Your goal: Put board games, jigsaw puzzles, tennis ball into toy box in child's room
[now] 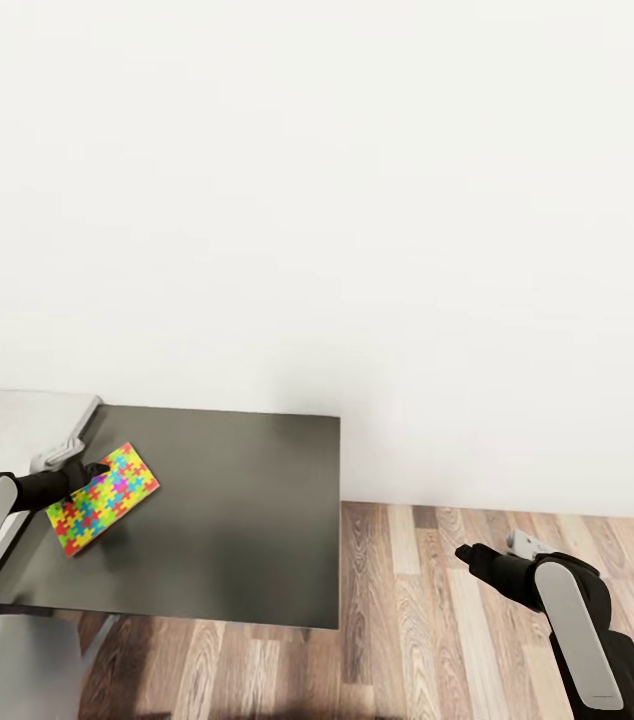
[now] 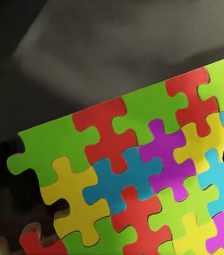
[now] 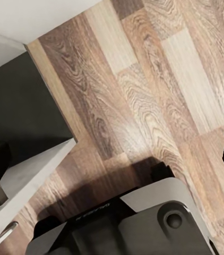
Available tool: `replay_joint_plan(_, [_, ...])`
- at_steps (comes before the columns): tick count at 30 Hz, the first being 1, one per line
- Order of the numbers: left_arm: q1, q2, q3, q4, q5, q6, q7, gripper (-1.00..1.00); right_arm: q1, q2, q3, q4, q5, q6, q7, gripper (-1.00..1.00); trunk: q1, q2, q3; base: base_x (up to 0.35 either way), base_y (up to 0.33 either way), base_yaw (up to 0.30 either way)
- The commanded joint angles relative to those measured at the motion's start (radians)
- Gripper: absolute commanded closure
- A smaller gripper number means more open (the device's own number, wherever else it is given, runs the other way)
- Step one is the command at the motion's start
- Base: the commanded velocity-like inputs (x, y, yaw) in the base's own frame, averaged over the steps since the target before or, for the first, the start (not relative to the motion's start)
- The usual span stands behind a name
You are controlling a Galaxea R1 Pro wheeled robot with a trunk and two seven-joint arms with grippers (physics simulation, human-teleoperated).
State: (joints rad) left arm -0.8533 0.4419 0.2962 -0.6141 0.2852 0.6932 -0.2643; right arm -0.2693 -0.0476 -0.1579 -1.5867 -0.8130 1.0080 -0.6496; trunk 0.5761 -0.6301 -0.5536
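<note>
— What are you facing here?
— A plain white wall fills your upper field, evenly lit, meeting the floor directly.

— And below it?
— A dark-grey side desk stands against that wall at your left, its top matte with a soft sheen. A lighter grey surface adjoins its far left corner.

— The floor?
— Wood planks in mixed brown and tan tones run to your right, shadowed beneath the desk's near edge.
</note>
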Motion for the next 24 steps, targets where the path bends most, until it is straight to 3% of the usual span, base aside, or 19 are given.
replay_joint_plan(1, [0.000, -0.001, 0.001, 0.005, -0.008, 0.006, -0.004, -1.00, 0.000, 0.000, 0.000, -0.001, -0.010, 0.003, -0.010, -1.00, 0.000, -0.001, -0.001, 0.000, -0.067, 0.000])
replay_joint_plan(24, [0.000, -0.001, 0.001, 0.005, -0.008, 0.006, -0.006, -1.00, 0.000, 0.002, 0.000, -0.001, -0.006, 0.001, -0.010, -1.00, 0.000, -0.001, -0.001, -0.017, -0.164, 0.000])
